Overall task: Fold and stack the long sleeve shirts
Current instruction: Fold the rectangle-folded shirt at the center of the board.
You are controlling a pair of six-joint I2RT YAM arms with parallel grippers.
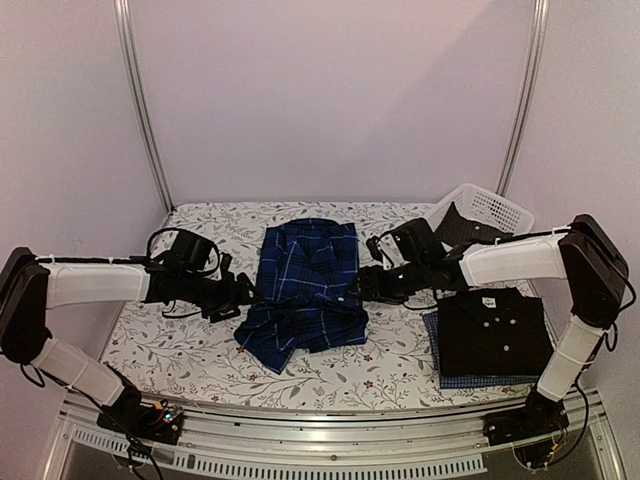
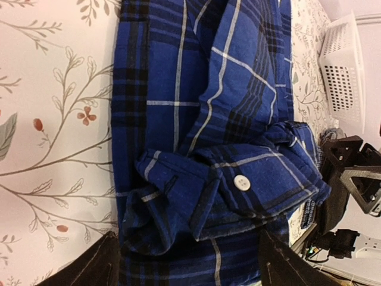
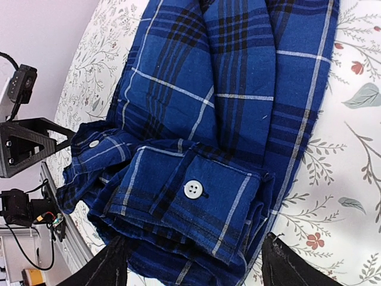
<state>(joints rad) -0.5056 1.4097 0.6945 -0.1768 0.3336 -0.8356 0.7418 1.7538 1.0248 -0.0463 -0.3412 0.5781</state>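
Since L tool (image 1: 243, 293) and R tool (image 1: 362, 287) sit at opposite side edges of plaid shirt (image 1: 305, 290), item reads as mid-fold, worked from both sides at once.

Tools: both wide.
- L wrist view: fingers (image 2: 89, 268) spread either side of the folded sleeve end. Cloth lies between them, not pinched.
- R wrist view: same, fingers (image 3: 110, 268) apart w/ cuff (image 3: 196, 196) between.
- Nothing held by either.
- Probable reason for mirrored pose: matched handling on both sides keeps the bundle square.

Plaid shirt: centre of counter (image 1: 180, 340), collar end apparently far, hem end near.
- Dark blue w/ black bands and thin white lines.
- Upper part flat and narrow. Lower part bunched, sleeve ends lying across the body, cuffs doubled over, white button (image 2: 241, 183) showing.
- Near edge ragged, wider than top, skewed toward L.
- Judgement: fold incomplete, needs squaring before it goes on the stack.

Black shirt (image 1: 495, 330): R near side of counter, neat rectangle, collar up, white buttons on front. Rests on check shirt (image 1: 445, 378), of which only L and near margins show. Stack base sits here, presumably within easy reach of R arm.

Basket (image 1: 490, 208): white lattice, far R corner. Dark cloth inside, type n/k.
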